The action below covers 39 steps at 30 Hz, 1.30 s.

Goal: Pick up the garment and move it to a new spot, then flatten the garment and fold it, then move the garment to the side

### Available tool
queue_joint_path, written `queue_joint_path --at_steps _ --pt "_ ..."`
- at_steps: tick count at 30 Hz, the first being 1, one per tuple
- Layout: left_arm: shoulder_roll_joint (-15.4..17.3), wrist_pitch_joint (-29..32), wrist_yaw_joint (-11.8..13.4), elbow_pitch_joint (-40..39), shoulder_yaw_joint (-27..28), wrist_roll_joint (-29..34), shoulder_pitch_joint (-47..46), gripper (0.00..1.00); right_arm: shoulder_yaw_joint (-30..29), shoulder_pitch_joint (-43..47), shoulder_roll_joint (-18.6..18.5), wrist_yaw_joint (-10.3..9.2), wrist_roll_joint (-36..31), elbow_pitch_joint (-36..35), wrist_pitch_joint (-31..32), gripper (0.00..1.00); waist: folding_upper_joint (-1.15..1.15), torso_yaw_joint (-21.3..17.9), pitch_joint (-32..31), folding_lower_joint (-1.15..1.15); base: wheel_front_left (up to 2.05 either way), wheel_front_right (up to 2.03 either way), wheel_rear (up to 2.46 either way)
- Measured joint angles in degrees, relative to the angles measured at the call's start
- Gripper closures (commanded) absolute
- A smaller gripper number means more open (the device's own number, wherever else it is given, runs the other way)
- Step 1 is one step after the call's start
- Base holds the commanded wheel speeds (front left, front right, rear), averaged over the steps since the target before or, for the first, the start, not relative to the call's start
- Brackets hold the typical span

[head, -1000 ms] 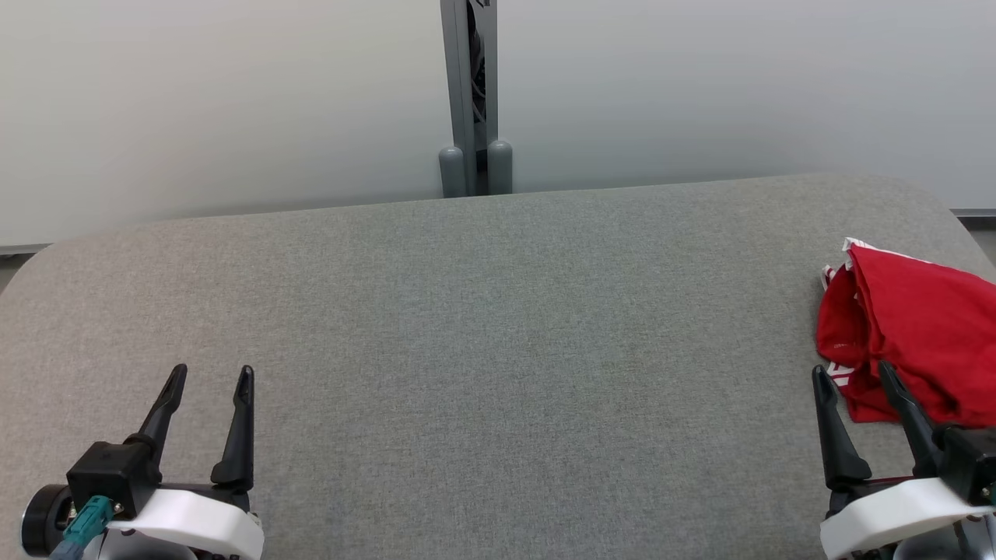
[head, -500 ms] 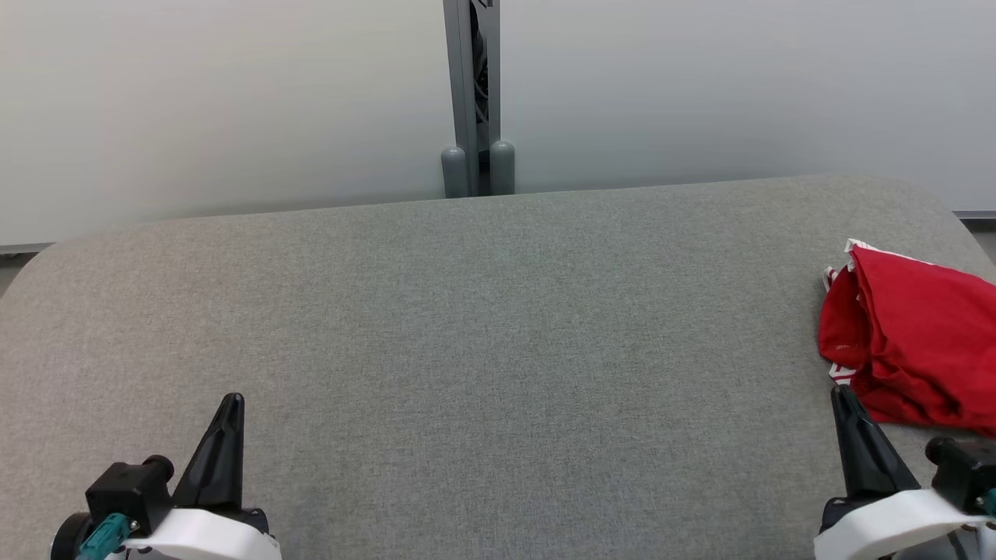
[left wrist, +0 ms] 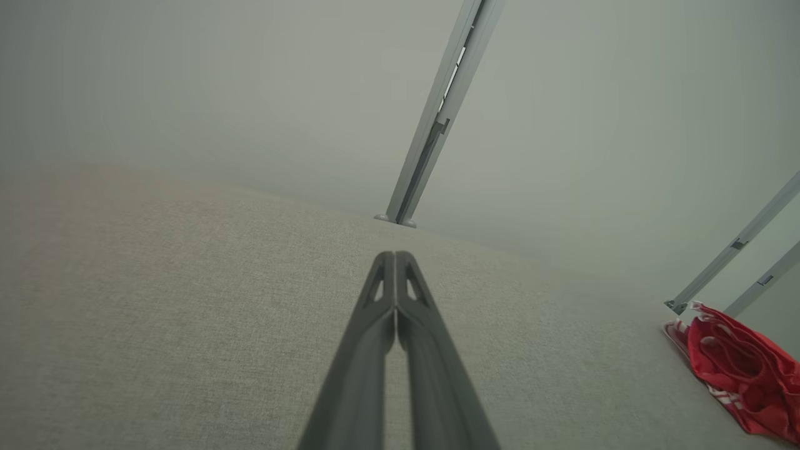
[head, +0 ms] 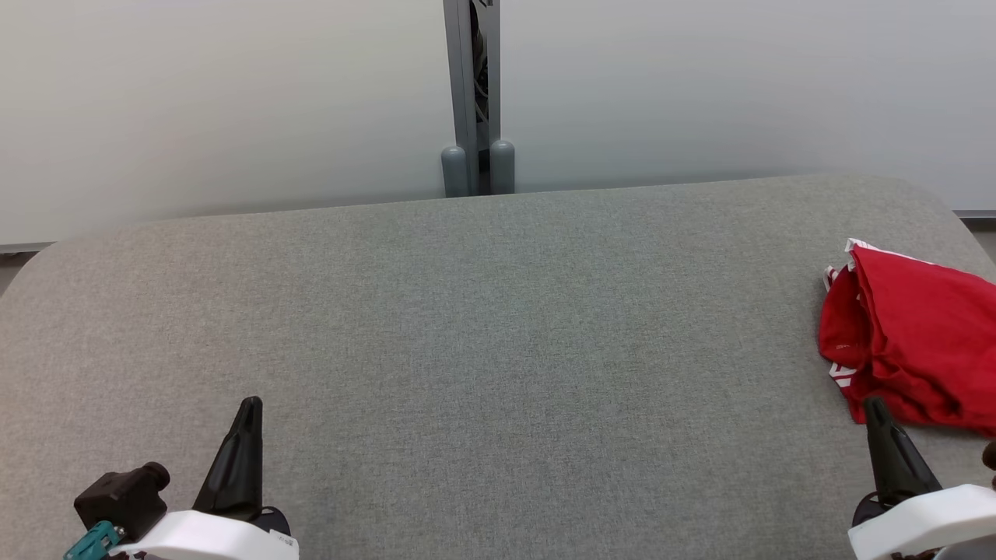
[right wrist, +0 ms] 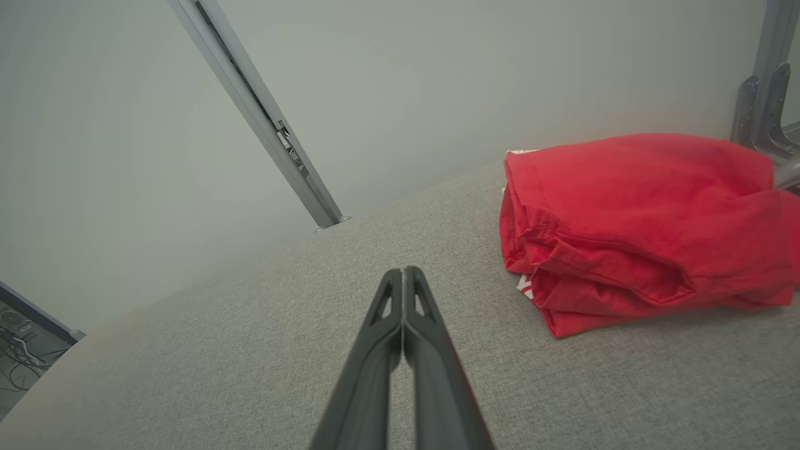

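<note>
Red garment [head: 910, 334] is lying bunched up at the right end of the table [head: 467, 311]. Just beside it the right gripper [head: 873, 404] is waiting, likely because it is nearest; the left gripper [head: 250, 404] is resting well apart. Both are pressing their fingers together, empty.

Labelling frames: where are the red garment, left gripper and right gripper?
red garment [right wrist: 637, 212], right wrist view, middle of the heap
left gripper [left wrist: 395, 256], left wrist view, shut fingertips
right gripper [right wrist: 404, 272], right wrist view, shut fingertips
</note>
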Motion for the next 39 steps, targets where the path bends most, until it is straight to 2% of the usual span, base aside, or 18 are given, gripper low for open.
queue_joint_path --at_steps 23,39 --pt "-3.5 -0.5 -3.2 -1.9 -0.3 -16.7 1.3 1.00 -5.4 -0.1 -0.2 0.00 21.2 0.9 7.3 1.00 0.00 0.0 0.1 0.00 0.00 0.00 0.00" --pt "-5.5 -0.9 -5.0 -2.9 -0.5 -25.9 2.3 1.00 -8.6 -0.3 -0.2 -0.01 32.7 1.9 11.4 1.00 0.00 0.0 0.2 0.00 0.00 0.00 0.00"
